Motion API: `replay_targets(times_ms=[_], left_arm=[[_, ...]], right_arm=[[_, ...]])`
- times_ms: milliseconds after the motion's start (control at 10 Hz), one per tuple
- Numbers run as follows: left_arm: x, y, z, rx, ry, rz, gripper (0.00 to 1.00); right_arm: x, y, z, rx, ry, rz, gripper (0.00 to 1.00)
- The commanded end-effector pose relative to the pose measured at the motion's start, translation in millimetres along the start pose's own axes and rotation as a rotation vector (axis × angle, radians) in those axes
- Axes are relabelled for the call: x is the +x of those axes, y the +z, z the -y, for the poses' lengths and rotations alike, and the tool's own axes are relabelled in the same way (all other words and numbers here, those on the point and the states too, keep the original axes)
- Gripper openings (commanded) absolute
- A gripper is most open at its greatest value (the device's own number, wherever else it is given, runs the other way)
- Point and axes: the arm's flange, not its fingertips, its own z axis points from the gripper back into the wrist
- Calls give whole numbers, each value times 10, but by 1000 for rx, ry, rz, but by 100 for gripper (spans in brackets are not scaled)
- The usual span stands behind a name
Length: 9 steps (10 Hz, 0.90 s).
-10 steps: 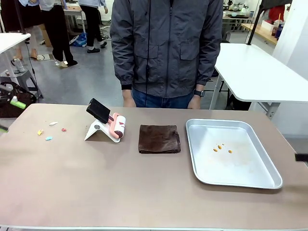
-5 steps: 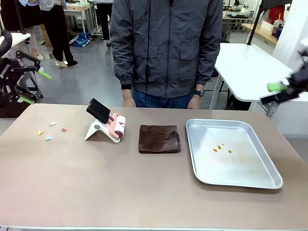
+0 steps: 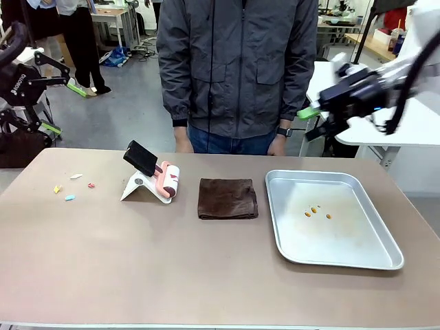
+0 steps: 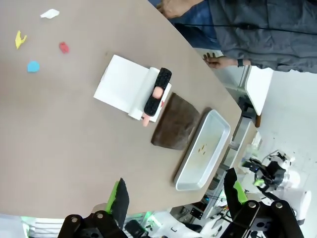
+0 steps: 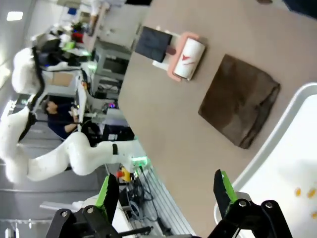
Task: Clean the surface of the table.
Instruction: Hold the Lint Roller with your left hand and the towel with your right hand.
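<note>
Grey, smooth floor [image 3: 124,113] behind, faintly glossy under even indoor light. White table [image 3: 371,103] at right on pale legs, just past the near one. Farther back at right, wooden bench [image 3: 371,45] crowded with small items too far off to make out. Desk [image 3: 110,15] deep at upper left, blue bag [image 3: 113,56] on the floor near it. Bright ceiling lamp [image 5: 15,16] in the right wrist view.

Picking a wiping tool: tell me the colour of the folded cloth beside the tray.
Dark brown cloth, clearest in the front view.
</note>
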Motion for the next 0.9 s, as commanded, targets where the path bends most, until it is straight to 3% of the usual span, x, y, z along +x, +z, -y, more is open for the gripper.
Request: replay_targets(times_ms=[0, 200, 300, 400, 800], left_arm=[[-72, -101, -38, -18, 31, 31, 100], [-148, -153, -18, -48, 26, 3, 100], [-179, -156, -40, -75, 2, 1, 100], [-47, -117, -45, -12, 16, 0, 100], [-47, -117, -45, -12, 16, 0, 100]], right_arm=[[266, -413, -78, -62, -48, -120, 100], [334, -807, 4, -97, -53, -176, 100], [315, -690, 27, -11, -14, -143, 100], [227, -894, -5, -55, -47, -159, 100], [227, -894, -5, -55, -47, -159, 100]])
